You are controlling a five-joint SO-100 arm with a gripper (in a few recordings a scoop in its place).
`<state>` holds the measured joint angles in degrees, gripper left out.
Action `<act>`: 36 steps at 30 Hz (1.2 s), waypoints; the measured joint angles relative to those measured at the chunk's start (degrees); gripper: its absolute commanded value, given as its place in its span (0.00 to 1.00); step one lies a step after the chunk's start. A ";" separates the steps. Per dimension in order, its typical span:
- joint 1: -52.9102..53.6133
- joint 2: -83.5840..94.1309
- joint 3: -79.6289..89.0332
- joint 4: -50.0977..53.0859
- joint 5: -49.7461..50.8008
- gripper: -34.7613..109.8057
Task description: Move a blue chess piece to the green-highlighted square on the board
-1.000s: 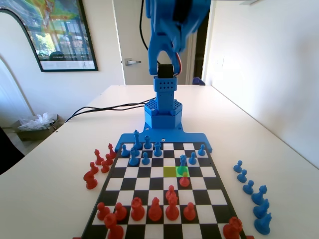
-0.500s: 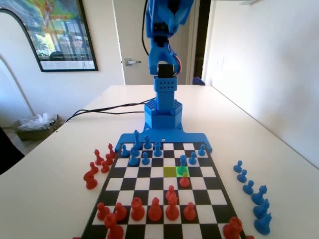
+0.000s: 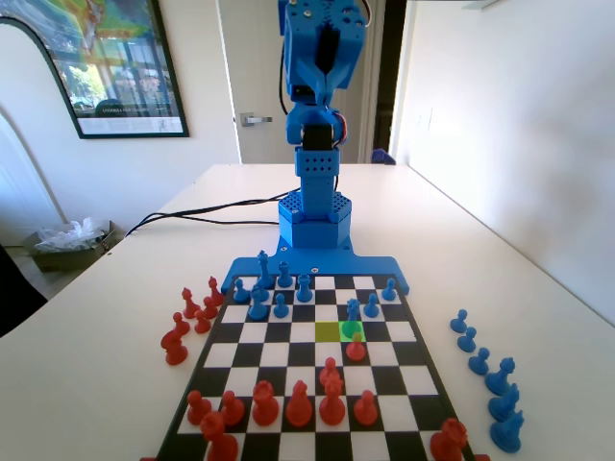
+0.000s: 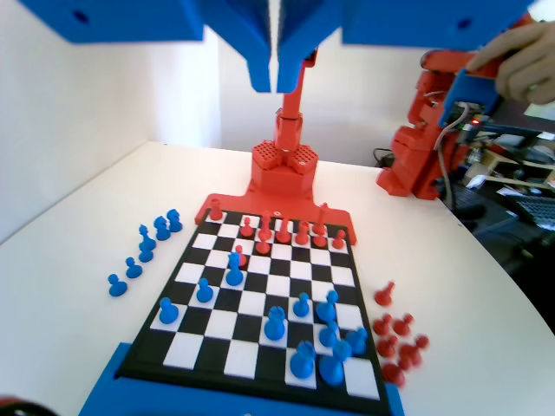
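Gripper [image 4: 276, 74] raised high over the board [image 3: 252, 332], jaws clenched together, empty. Blue chess piece [image 3: 353, 309] stands at the green-highlighted square [image 3: 351, 329] (far edge, fixed view).

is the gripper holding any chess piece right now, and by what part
Nothing is held: the blue two-finger gripper hangs shut and empty, high above the black-and-white checkered board.
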<state>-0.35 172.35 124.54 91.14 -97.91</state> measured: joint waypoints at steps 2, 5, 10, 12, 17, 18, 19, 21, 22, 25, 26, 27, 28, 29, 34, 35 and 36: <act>-0.09 1.23 0.00 -0.09 0.00 0.29; 0.97 1.32 0.00 -0.09 0.00 0.29; 1.49 1.32 0.00 -0.09 0.00 0.31; 1.49 1.32 0.00 -0.09 0.00 0.31; 1.49 1.32 0.00 -0.09 0.00 0.31; 1.49 1.32 0.00 -0.09 0.00 0.31; 1.49 1.32 0.00 -0.09 0.00 0.31; 1.49 1.32 0.00 -0.09 0.00 0.31; 1.49 1.32 0.00 -0.09 0.00 0.31; 1.49 1.32 0.00 -0.09 0.00 0.31; 1.49 1.32 0.00 -0.09 0.00 0.31; 1.58 1.32 0.00 -0.09 0.00 0.31; 1.58 1.32 0.00 -0.09 0.00 0.31; 1.58 1.32 0.00 -0.09 0.00 0.31; 1.58 1.32 0.00 -0.09 0.00 0.31; 1.58 1.32 0.00 -0.09 0.00 0.31; 1.58 1.32 0.00 -0.09 0.00 0.31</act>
<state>1.23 173.67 124.54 91.05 -97.91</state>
